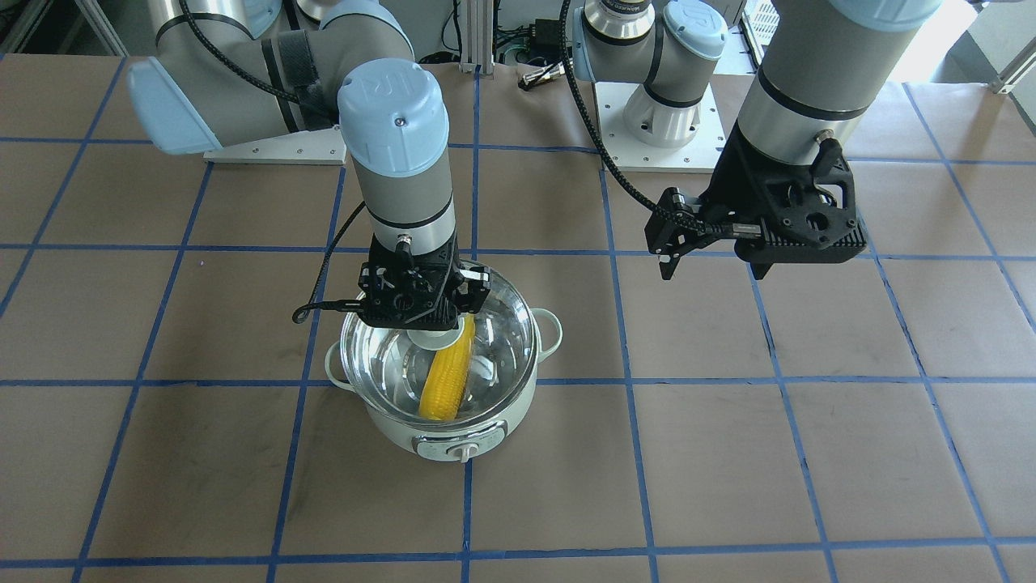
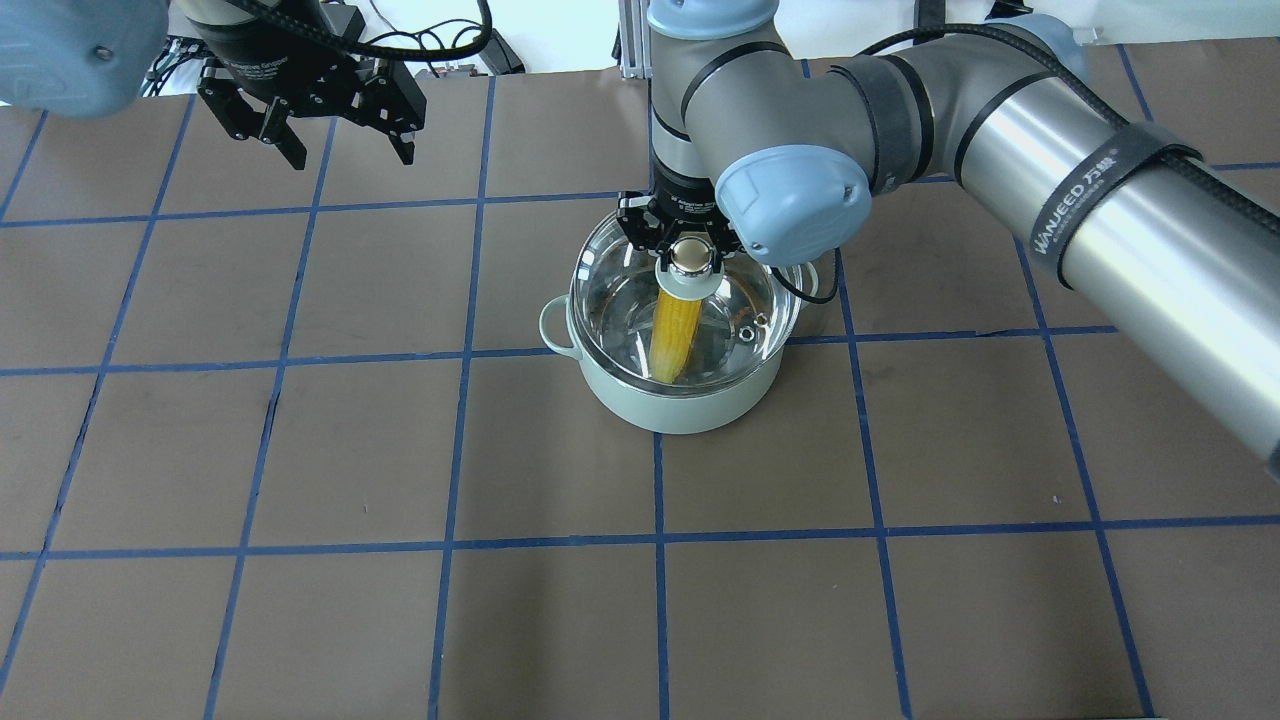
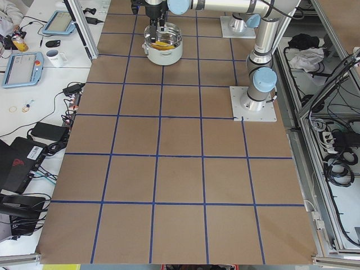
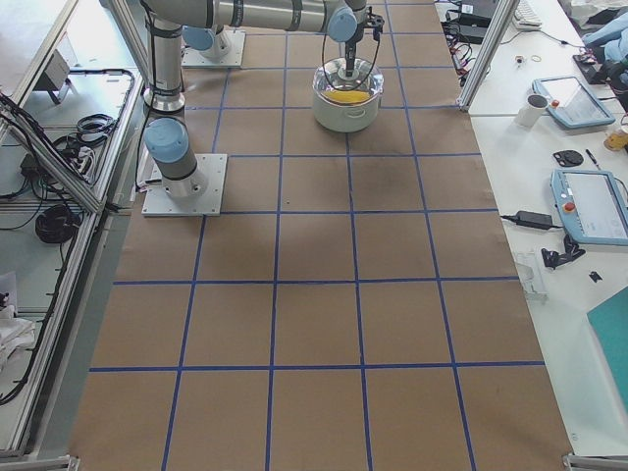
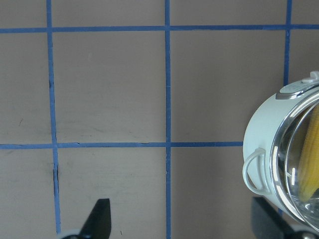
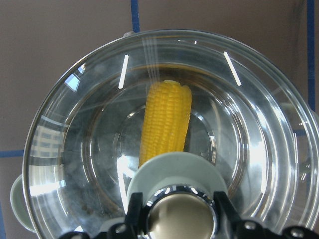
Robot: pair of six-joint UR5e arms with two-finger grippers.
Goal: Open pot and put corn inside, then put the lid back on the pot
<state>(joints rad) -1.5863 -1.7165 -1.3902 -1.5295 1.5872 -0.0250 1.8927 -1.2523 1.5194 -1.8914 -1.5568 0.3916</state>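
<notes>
Two end effectors show in the overhead view. At the upper left of the frame, the left end effector (image 2: 345,150) hangs above the brown counter (image 2: 300,450). Its fingers are spread wide with nothing between them, and it is well apart from everything else.

Right of it, near the middle of the frame, the pot (image 2: 690,405) stands on the counter where two blue tape lines (image 2: 560,356) cross. One loop handle (image 2: 553,325) pokes out on its left side. In the front-facing view its control knob (image 1: 463,452) points toward the bottom of the frame.

The corn (image 2: 672,335) lies slanted inside the pot, plainly visible through the glass.

The lid (image 2: 610,300) is over the pot's mouth, sitting a touch toward the top of the frame relative to the pot's rim — whether it rests on that rim I cannot tell.

Just right of centre, the right end effector (image 2: 690,250) comes straight down from the arm that enters at the right edge. It is clamped on the lid's rounded knob (image 6: 179,219) — the wrist view shows a dark finger pressed against each side of it.
</notes>
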